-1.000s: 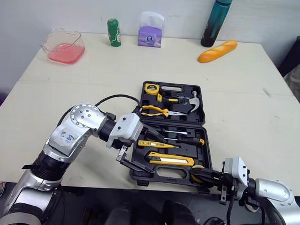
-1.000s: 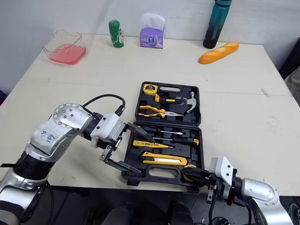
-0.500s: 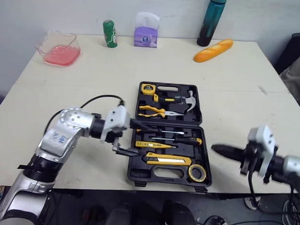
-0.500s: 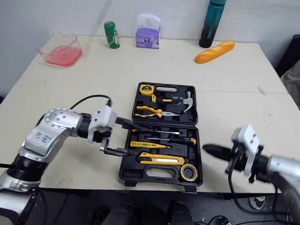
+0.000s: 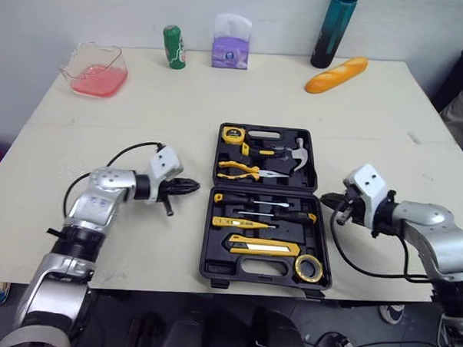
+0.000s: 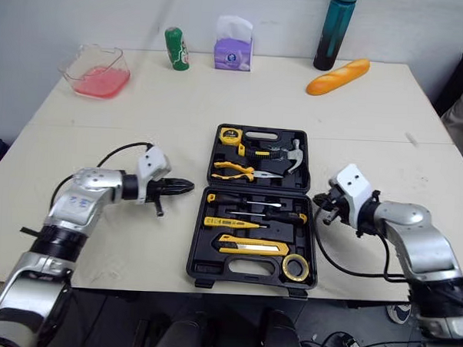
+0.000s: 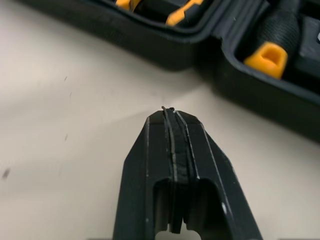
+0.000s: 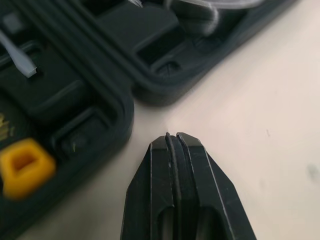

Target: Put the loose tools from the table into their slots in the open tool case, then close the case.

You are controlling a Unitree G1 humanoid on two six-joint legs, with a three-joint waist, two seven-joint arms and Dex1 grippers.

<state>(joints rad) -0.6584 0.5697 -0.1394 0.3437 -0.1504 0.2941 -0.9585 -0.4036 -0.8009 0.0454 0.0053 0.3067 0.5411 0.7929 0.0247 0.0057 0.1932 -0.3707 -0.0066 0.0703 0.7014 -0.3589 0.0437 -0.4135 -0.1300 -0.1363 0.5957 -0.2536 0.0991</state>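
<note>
The black tool case (image 5: 212,276) lies open in the middle of the table. Its far half holds a tape measure (image 5: 233,134), a hammer (image 5: 295,153) and pliers (image 5: 239,171). Its near half holds screwdrivers (image 5: 291,217), a yellow utility knife (image 5: 263,246) and a roll of tape (image 5: 309,267). My left gripper (image 5: 192,187) is shut and empty, pointing at the case's left side near the hinge, just short of the wall (image 7: 240,75). On the opposite side my right gripper (image 5: 325,199) is shut and empty, its tip close to the case's right wall (image 8: 115,105).
Along the far edge stand a pink container (image 5: 95,69), a green can (image 5: 172,46), a purple tissue pack (image 5: 231,44), a teal bottle (image 5: 332,28) and a bread loaf (image 5: 336,75). Bare tabletop lies left and right of the case.
My left gripper pulled out of the case to its left side and shut. My right gripper swung from the table's front edge up to the case's right side. The camera shifted.
</note>
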